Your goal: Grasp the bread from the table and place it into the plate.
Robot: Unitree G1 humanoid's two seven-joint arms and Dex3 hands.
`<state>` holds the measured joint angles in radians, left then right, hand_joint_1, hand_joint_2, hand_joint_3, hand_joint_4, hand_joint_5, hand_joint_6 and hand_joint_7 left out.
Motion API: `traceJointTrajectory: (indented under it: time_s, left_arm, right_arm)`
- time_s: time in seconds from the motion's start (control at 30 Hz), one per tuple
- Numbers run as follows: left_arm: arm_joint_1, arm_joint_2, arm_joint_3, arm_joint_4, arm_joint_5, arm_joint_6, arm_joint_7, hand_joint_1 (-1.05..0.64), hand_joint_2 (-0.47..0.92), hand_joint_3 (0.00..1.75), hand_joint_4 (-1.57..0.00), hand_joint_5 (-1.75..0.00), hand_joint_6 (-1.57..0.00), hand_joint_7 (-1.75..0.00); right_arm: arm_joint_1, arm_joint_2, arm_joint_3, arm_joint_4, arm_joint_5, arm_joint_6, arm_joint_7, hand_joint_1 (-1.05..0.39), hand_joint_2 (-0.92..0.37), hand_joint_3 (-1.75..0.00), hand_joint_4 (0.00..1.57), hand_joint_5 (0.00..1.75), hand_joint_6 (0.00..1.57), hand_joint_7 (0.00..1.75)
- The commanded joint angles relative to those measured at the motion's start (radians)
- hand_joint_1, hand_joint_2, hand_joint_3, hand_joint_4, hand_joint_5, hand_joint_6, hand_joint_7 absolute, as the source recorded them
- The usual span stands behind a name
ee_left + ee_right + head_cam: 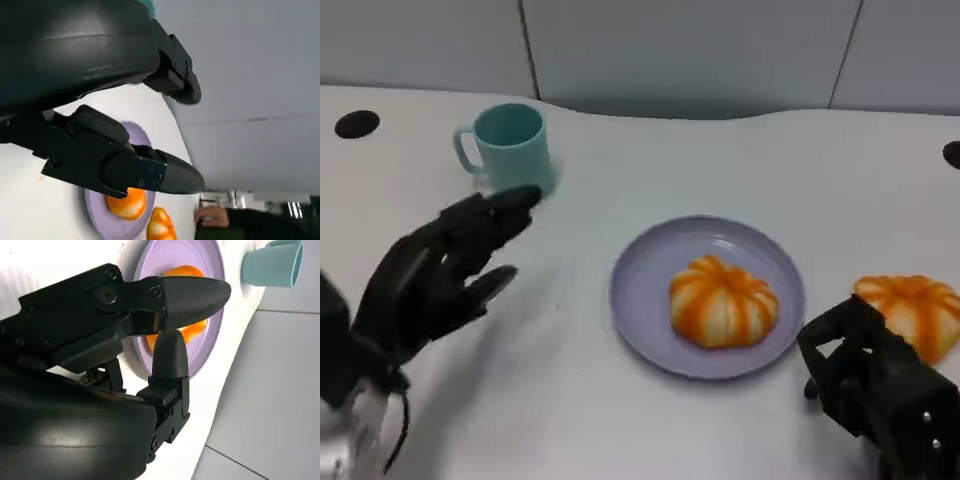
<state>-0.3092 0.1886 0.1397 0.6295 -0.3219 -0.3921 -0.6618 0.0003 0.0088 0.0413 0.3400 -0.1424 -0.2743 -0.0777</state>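
Note:
An orange-and-white striped bread [723, 301] lies on the lilac plate [640, 310] at the table's middle. A second such bread [912, 312] sits on the table just right of the plate. My right hand [875, 380] rests on the table in front of that second bread, apart from it and holding nothing. My left hand [435, 275] is raised left of the plate with its fingers spread, empty. The left wrist view shows the plate [100, 217] with its bread [127, 205] and the other bread [161, 226] beyond. The right wrist view shows the plate [210, 270] and bread [192, 330] past the fingers [192, 292].
A teal cup [510, 147] stands at the back left, just beyond my left hand's fingertips. Round black holes [357, 124] mark the table's far left and far right edges. A person's hand [212, 216] rests beside the table in the left wrist view.

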Motion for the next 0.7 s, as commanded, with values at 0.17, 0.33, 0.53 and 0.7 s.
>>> traceJointTrajectory:
  time_s: [0.17,0.33,0.53,0.7]
  left_arm:
    - [0.164,0.001,0.039,-0.097,-0.001,0.116,0.094,-0.58,0.92,0.21,-0.34,-1.74,-0.23,-1.66]
    - [0.187,0.048,0.005,-0.128,0.024,0.254,0.063,-0.51,0.92,0.09,-0.54,-1.75,-0.37,-1.74]
    - [0.168,0.066,-0.013,-0.058,0.071,0.283,0.069,-0.38,0.90,0.05,-0.66,-1.75,-0.50,-1.75]
    - [0.158,0.056,-0.014,-0.020,0.081,0.265,0.073,-0.34,0.92,0.05,-0.69,-1.75,-0.54,-1.75]
  right_arm:
    - [-0.010,-0.017,-0.017,0.008,0.005,-0.011,-0.008,-0.29,-0.92,-0.42,0.64,1.75,0.36,1.71]
    - [-0.008,-0.016,-0.019,-0.006,0.008,0.012,-0.006,-0.29,-0.92,-0.41,0.63,1.75,0.37,1.70]
    - [-0.012,-0.018,-0.017,-0.008,-0.003,0.021,-0.013,-0.28,-0.92,-0.41,0.63,1.75,0.38,1.70]
    - [-0.021,-0.018,-0.028,0.017,0.017,-0.014,-0.004,-0.29,-0.92,-0.42,0.63,1.75,0.38,1.68]
